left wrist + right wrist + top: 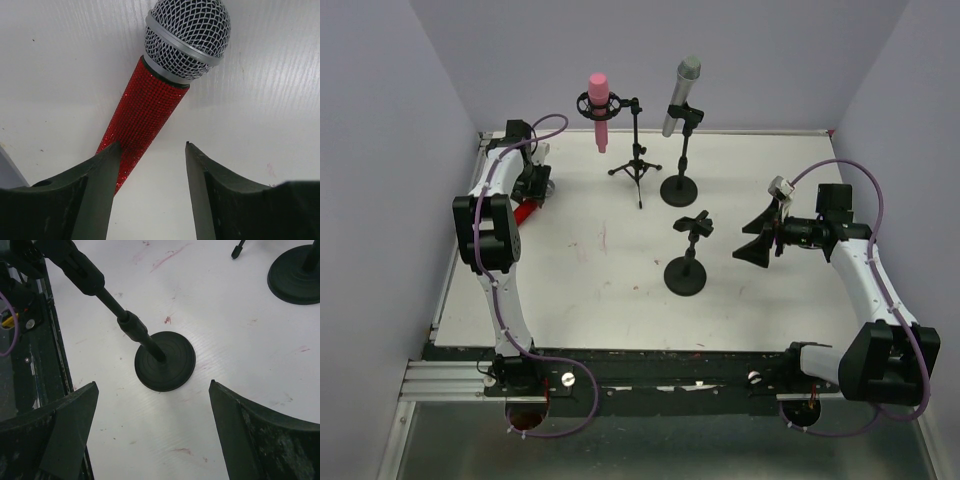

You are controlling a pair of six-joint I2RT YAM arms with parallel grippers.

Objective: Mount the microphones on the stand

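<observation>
The glossy red microphone (145,110) with a silver mesh head lies flat on the white table at the far left (527,211). My left gripper (152,145) hovers low over its handle, open; the handle runs under the left finger and its right part shows in the gap between the fingers. The pink microphone (598,98) sits in the tripod stand (638,160). The silver-grey microphone (682,92) is clipped on a round-base stand (680,188). A third round-base stand (165,360) has nothing in its clip (696,225). My right gripper (152,385) stands wide open just right of it.
The table's left edge and side wall are close to my left arm (488,225). The black front rail (650,378) carries both arm bases. In the right wrist view the other round base (295,275) and a tripod foot (237,250) lie beyond the third stand.
</observation>
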